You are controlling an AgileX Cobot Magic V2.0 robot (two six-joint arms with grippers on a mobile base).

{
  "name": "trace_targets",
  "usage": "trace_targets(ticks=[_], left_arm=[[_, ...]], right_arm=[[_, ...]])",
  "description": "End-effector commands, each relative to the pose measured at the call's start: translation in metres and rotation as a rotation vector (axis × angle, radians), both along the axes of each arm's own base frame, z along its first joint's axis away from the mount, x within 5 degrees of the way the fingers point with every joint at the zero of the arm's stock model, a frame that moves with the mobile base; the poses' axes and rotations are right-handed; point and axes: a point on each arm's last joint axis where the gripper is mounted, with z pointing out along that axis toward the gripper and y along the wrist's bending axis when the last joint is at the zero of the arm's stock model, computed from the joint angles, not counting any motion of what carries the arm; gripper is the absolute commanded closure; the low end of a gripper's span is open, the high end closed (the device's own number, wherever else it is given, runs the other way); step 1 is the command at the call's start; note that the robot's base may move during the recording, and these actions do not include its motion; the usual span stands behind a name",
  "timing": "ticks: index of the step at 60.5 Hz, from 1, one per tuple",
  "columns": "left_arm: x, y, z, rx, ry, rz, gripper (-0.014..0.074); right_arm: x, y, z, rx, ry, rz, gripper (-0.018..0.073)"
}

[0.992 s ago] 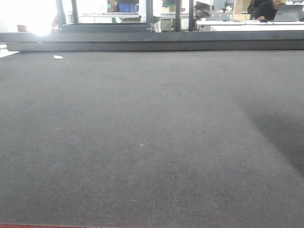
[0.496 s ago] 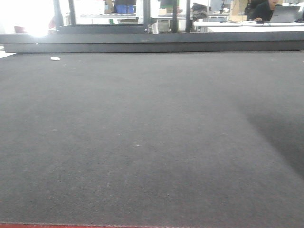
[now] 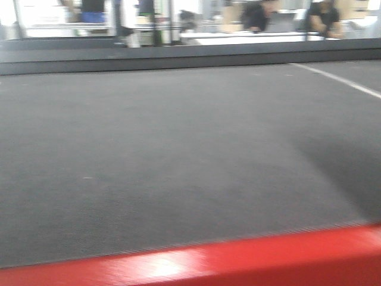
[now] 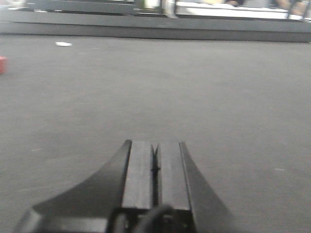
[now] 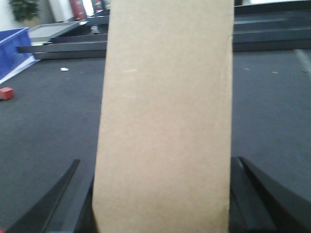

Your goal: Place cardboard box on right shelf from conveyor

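The tan cardboard box (image 5: 165, 97) stands upright and fills the middle of the right wrist view. My right gripper (image 5: 160, 160) is shut on it, one dark finger at each flat side. Behind it the conveyor (image 5: 48, 121) spreads out as a dark grey belt. In the left wrist view my left gripper (image 4: 154, 145) is shut with nothing in it, low over the same conveyor (image 4: 194, 87). The front view shows only bare conveyor (image 3: 178, 149), with no gripper in it. The right shelf is out of view.
A red frame edge (image 3: 238, 256) crosses the bottom of the front view. A dark frame (image 3: 178, 56) bounds the belt's far side, with people at desks (image 3: 256, 15) beyond. A small red block (image 5: 6, 93), a white scrap (image 5: 64, 69) and a blue bin (image 5: 14, 48) lie to the left.
The front view has swung to the right: the background has slid left, a white line shows at the right, and the red edge has risen into the bottom.
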Motion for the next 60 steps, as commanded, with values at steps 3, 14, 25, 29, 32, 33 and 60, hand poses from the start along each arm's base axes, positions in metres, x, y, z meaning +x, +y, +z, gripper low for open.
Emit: trace_targets(ticks=[3, 14, 25, 29, 32, 33, 60], left_arm=[[-0.0006, 0.0007, 0.0057, -0.011, -0.09, 0.008, 0.0712], [-0.0006, 0.0007, 0.0057, -0.011, -0.09, 0.008, 0.0713], [-0.0006, 0.0007, 0.0057, -0.011, -0.09, 0.008, 0.0712], [-0.0006, 0.0007, 0.0057, -0.011, -0.09, 0.008, 0.0713], [-0.0006, 0.0007, 0.0057, -0.011, -0.09, 0.008, 0.0713], [-0.0006, 0.0007, 0.0057, -0.011, -0.09, 0.008, 0.0713], [-0.0006, 0.0007, 0.0057, -0.011, -0.09, 0.008, 0.0713]], right_arm=[[0.0, 0.0005, 0.0158, 0.02, -0.112, 0.004, 0.0351], [0.0, 0.0005, 0.0158, 0.02, -0.112, 0.004, 0.0351], [0.0, 0.0005, 0.0158, 0.02, -0.112, 0.004, 0.0351], [0.0, 0.0005, 0.0158, 0.02, -0.112, 0.004, 0.0351], [0.0, 0.0005, 0.0158, 0.02, -0.112, 0.004, 0.0351], [0.0, 0.0005, 0.0158, 0.02, -0.112, 0.004, 0.0351], [0.0, 0.0005, 0.0158, 0.02, -0.112, 0.004, 0.0351]])
